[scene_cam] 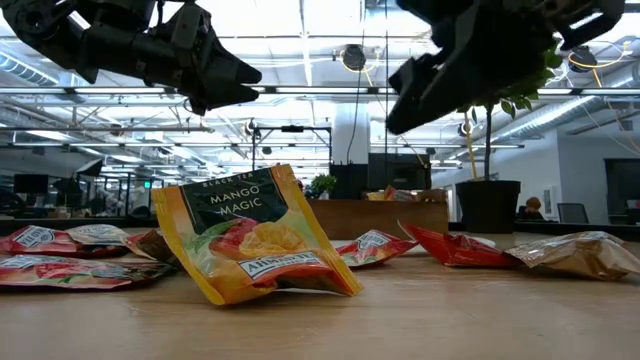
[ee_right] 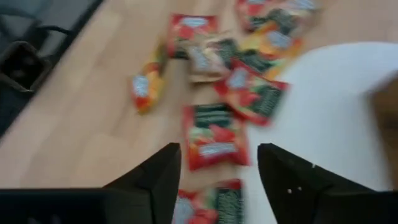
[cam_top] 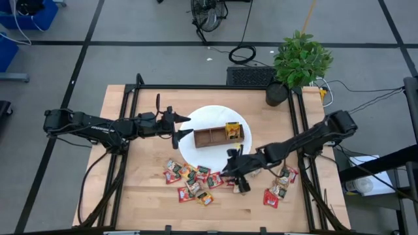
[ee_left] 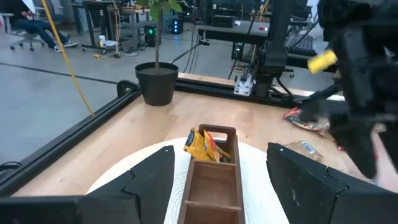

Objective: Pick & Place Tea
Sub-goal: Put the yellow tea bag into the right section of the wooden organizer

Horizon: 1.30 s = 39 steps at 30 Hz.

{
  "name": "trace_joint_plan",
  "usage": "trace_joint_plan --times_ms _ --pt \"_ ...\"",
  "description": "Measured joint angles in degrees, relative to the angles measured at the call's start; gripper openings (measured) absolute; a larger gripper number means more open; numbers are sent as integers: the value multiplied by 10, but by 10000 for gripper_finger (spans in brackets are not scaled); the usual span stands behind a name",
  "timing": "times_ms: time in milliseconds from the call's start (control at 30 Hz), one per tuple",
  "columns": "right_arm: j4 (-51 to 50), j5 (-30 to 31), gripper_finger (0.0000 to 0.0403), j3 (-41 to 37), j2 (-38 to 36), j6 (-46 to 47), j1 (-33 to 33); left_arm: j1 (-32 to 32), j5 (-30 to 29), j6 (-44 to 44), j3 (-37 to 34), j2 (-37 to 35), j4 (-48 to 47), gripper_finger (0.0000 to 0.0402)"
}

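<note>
Several tea sachets (cam_top: 189,177), red, tan and yellow, lie loose on the wooden table near its front edge. A few more (cam_top: 279,189) lie to the right. A yellow "Mango Magic" sachet (scene_cam: 250,240) rests on its lower edge, propped up. Yellow sachets (ee_left: 202,146) stand in the right compartment of the brown tray (cam_top: 210,137), which sits on the white plate (cam_top: 215,114). My right gripper (ee_right: 217,149) hovers open above a red sachet (ee_right: 214,143) at the plate's near edge, holding nothing. My left gripper (ee_left: 221,149) waits open at the tray's left end.
A potted plant (cam_top: 297,62) stands at the table's far right corner. Black frame rails (cam_top: 134,98) run along the left, far and right sides. Bare wood lies at the table's near edge in front of the sachets.
</note>
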Motion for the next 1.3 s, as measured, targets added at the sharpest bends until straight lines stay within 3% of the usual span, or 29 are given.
trace_joint_plan --times_ms 300,400,533,633,733,900,1067,1200,1300 --pt "132 -119 227 1 69 13 -19 0 0 0 0 0 -8 253" --pt "112 -118 222 1 64 12 -25 0 12 -11 0 0 -12 253" --pt "0 -113 220 0 -4 17 -40 -5 74 -27 0 0 -25 253" --pt "-118 -60 220 1 -85 32 -47 -17 103 -28 0 0 -26 253" --pt "-207 64 220 -16 -172 31 -40 -35 116 -24 0 0 -18 253" --pt "-225 266 219 -113 -347 18 -32 -66 126 -27 0 0 -33 253" --pt "-134 382 219 -247 -525 -16 -33 -95 134 -37 0 0 -35 253" --pt "-5 396 219 -349 -631 -83 -33 -141 121 -45 11 1 -46 253" --pt "72 396 219 -407 -688 -125 -33 -196 55 -59 65 27 -120 253"
